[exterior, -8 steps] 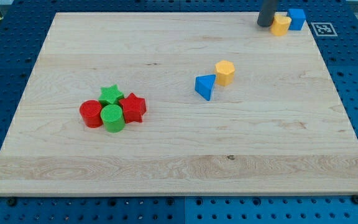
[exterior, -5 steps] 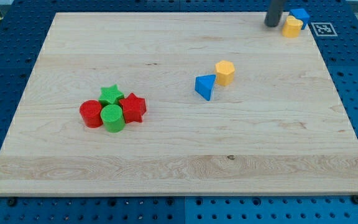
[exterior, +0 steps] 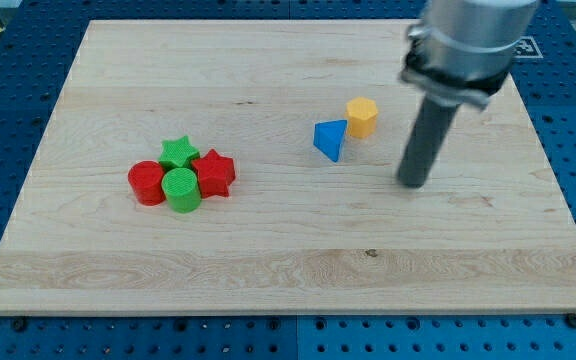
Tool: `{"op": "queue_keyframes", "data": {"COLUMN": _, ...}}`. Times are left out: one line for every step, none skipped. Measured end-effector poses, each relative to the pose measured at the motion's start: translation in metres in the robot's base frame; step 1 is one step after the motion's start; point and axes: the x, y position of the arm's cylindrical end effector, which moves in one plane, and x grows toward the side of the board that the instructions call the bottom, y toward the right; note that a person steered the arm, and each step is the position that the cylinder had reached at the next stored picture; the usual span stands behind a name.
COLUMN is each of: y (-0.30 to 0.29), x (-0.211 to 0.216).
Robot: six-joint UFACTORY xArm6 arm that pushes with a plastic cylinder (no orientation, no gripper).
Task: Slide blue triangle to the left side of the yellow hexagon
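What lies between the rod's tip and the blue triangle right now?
Only bare board lies between my tip and the blue triangle in the camera view. The yellow hexagon sits above that line, just right of the triangle.

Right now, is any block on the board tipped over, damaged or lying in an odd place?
Nothing stands out. The blue triangle sits just left of the yellow hexagon, and my tip rests to their right, touching no block.
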Motion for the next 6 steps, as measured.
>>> {"op": "queue_keyframes", "data": {"y": -0.081, "x": 0.013}}
{"op": "queue_keyframes", "data": {"y": -0.094, "x": -0.01}}
{"op": "queue_keyframes", "data": {"y": -0.091, "x": -0.042}}
{"op": "queue_keyframes", "data": {"y": -0.052, "x": -0.053}}
{"op": "queue_keyframes", "data": {"y": -0.027, "x": -0.061}}
{"op": "queue_keyframes", "data": {"y": -0.028, "x": -0.079}}
